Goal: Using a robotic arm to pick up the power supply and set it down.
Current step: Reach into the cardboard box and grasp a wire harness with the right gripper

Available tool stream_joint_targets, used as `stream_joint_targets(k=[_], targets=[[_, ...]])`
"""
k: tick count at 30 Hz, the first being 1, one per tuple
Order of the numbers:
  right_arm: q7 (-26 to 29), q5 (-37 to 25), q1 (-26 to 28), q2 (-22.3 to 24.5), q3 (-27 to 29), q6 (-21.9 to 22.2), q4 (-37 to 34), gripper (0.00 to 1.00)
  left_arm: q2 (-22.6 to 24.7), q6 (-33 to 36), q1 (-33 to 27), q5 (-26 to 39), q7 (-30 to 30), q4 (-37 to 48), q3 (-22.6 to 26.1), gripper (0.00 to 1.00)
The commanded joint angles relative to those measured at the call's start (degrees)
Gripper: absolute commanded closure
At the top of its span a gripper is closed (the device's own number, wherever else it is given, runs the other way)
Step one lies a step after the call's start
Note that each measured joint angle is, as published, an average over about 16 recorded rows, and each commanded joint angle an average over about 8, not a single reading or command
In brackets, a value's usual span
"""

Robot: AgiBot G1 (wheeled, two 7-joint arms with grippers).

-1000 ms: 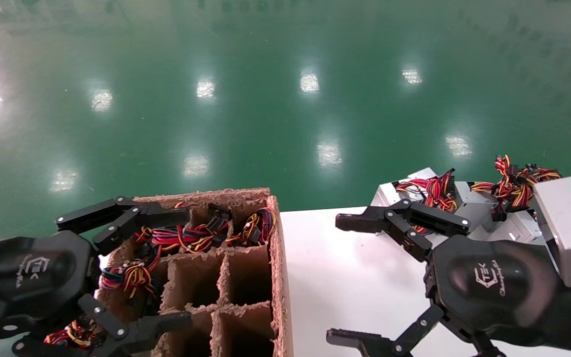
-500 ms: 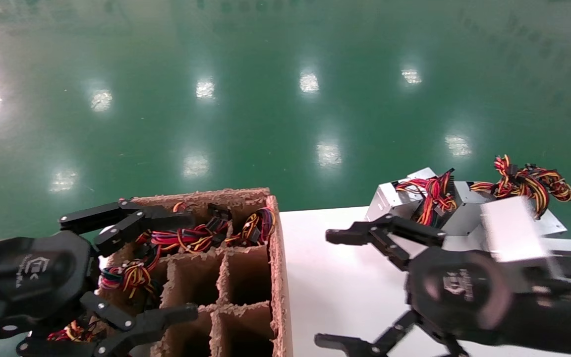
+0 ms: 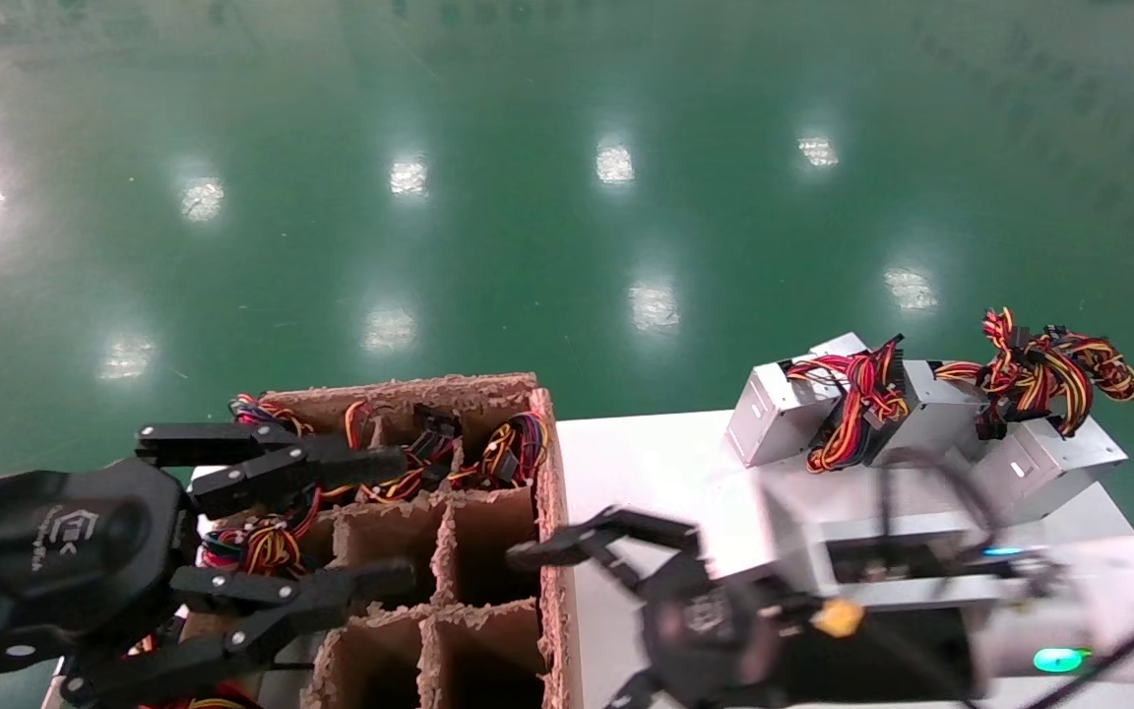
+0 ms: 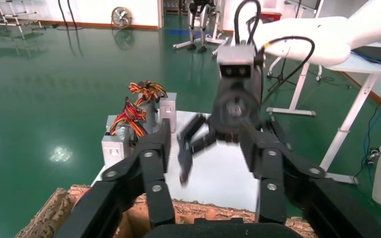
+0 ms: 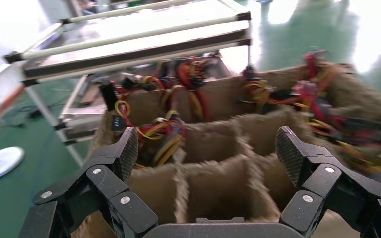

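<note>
Several silver-grey power supplies [image 3: 784, 414] with red-yellow wire bundles [image 3: 848, 394] lie in a heap at the far right of the white table [image 3: 665, 463]. They also show in the left wrist view as power supplies [image 4: 115, 144]. More wire bundles [image 3: 513, 443] fill the far cells of a divided cardboard box [image 3: 400, 389]. My right gripper [image 3: 572, 630] hangs open at the box's right wall, facing its cells [image 5: 208, 198], and holds nothing. My left gripper [image 3: 400, 517] hovers open over the box's left side, also holding nothing.
The box's near right cells [image 3: 488, 551] hold no wires. Green floor lies beyond the table. In the right wrist view a metal rack [image 5: 129, 44] stands behind the box. The right arm's silver wrist [image 4: 236, 62] faces the left wrist camera.
My right gripper swung left and down, from in front of the power supply heap to the box's right wall. The left gripper's fingers drew somewhat closer together and shifted slightly right.
</note>
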Motion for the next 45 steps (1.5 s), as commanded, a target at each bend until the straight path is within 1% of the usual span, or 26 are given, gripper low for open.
stream_joint_targets(k=[1, 5, 6, 13, 14, 19, 25, 36, 45], targets=[[0.0, -1.2, 0.9, -2.4, -1.4, -0.5, -1.4, 0.00, 0.0, 0.0, 0.0, 0.0, 0.0, 0.0, 0.0, 1.00], [-0.7, -4.1, 2.6, -6.0, -3.8, -0.6, -3.1, 0.01, 0.0, 0.0, 0.0, 0.0, 0.0, 0.0, 0.0, 1.00], [-0.9, -4.9, 2.9, -6.8, -4.4, -0.6, -3.4, 0.09, 0.0, 0.0, 0.0, 0.0, 0.0, 0.0, 0.0, 1.00], [-2.0, -8.4, 4.4, -11.8, -7.6, -0.8, -5.2, 0.94, 0.0, 0.0, 0.0, 0.0, 0.0, 0.0, 0.0, 1.00], [-2.2, -8.7, 4.5, -12.4, -7.9, -0.9, -5.6, 0.99, 0.0, 0.0, 0.0, 0.0, 0.0, 0.0, 0.0, 1.00], [-3.2, -9.6, 5.0, -15.0, -9.4, -1.2, -7.5, 1.00, 0.0, 0.0, 0.0, 0.0, 0.0, 0.0, 0.0, 1.00], [-6.1, -10.2, 5.3, -17.1, -10.1, -1.0, -10.8, 1.00, 0.0, 0.0, 0.0, 0.0, 0.0, 0.0, 0.0, 1.00], [-11.0, -10.1, 5.9, -19.4, -10.4, -1.3, -17.6, 1.00, 0.0, 0.0, 0.0, 0.0, 0.0, 0.0, 0.0, 1.00], [-13.1, -10.5, 6.5, -21.0, -11.6, -1.8, -20.5, 1.00, 0.0, 0.0, 0.0, 0.0, 0.0, 0.0, 0.0, 1.00]])
